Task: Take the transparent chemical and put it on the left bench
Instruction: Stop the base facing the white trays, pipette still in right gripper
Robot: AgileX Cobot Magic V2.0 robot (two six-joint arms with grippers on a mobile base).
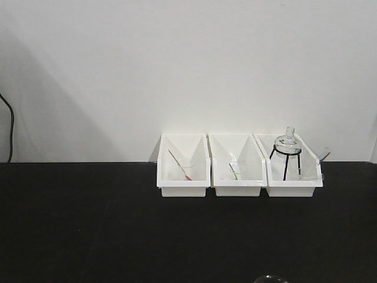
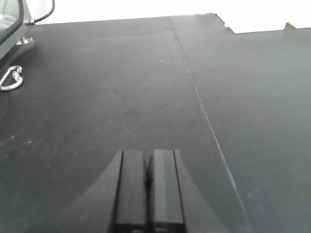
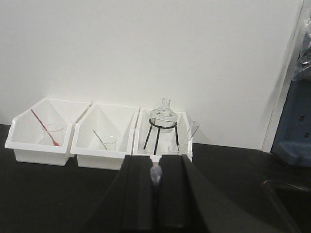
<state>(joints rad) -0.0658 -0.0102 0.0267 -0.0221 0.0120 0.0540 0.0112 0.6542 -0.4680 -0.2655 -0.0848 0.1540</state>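
**Clear pipette pinched in the right gripper, facing the bins**

The left bench (image 1: 88,224) is a matte black countertop running up to a plain white wall (image 1: 177,59). A dark cable (image 1: 9,124) hangs down at the far left of the front view. In the right wrist view a blue object (image 3: 294,121) stands past the wall's right end. The left wrist view shows mostly black surface crossed by a thin seam (image 2: 204,116), with a metal carabiner (image 2: 10,80) at its left edge.

The right gripper (image 3: 155,165) is held above the bench, pointing at the right-hand bin. Its fingers are closed almost together on the transparent chemical (image 3: 156,175), of which only a small clear end shows between them. It is off the bench, well short of the bins. The left gripper (image 2: 148,184) hovers low over the black surface with its fingers pressed together and nothing between them.

Three white bins stand side by side against the wall.
- The left bin (image 1: 183,190) holds one beaker (image 1: 188,167) with one red-tipped pipette (image 1: 179,165).
- The middle bin (image 1: 238,190) holds one beaker (image 1: 237,171) with one green-tipped pipette (image 1: 235,172).
- The right bin (image 1: 291,190) holds one black tripod (image 1: 285,158) carrying one glass flask (image 1: 288,140). One clear piece (image 1: 324,155) leans at its right wall; I cannot tell what it is.
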